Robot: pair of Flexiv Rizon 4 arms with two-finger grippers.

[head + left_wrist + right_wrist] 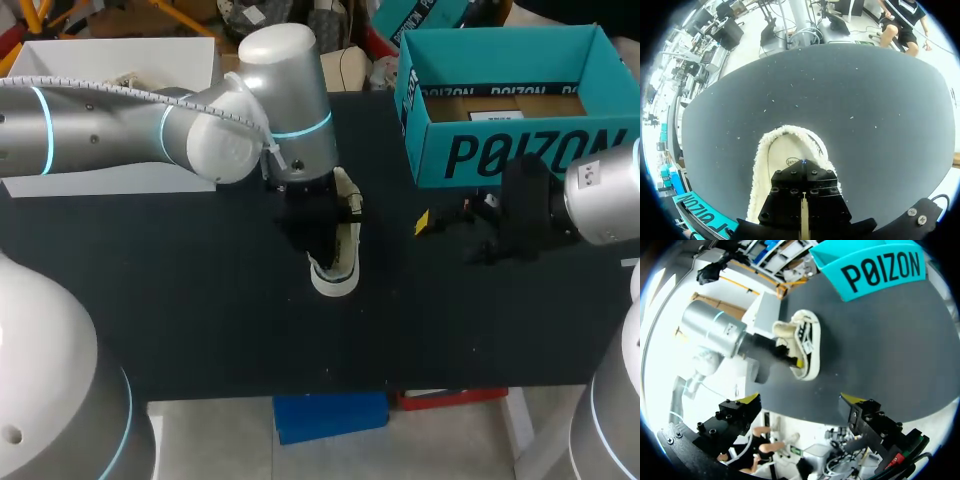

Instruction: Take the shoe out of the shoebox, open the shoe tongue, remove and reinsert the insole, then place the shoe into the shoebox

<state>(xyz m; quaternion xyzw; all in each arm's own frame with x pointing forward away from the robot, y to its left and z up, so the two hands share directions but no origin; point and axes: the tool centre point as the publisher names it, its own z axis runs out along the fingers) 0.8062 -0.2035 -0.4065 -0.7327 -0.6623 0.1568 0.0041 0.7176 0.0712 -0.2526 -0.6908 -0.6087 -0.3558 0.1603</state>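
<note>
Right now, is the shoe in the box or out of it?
Out. The shoe lies on the black table, apart from the teal shoebox, and no shoe shows inside the box.

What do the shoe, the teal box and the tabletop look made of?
Shoe: fluffy cream fleece-like lining round its opening, smooth pale sole; probably fabric and rubber. Teal box: likely printed cardboard, matte, plain brown on its inner floor. Tabletop: dark, matte, flecked with lint; perhaps a cloth or mat cover, unclear.
</note>
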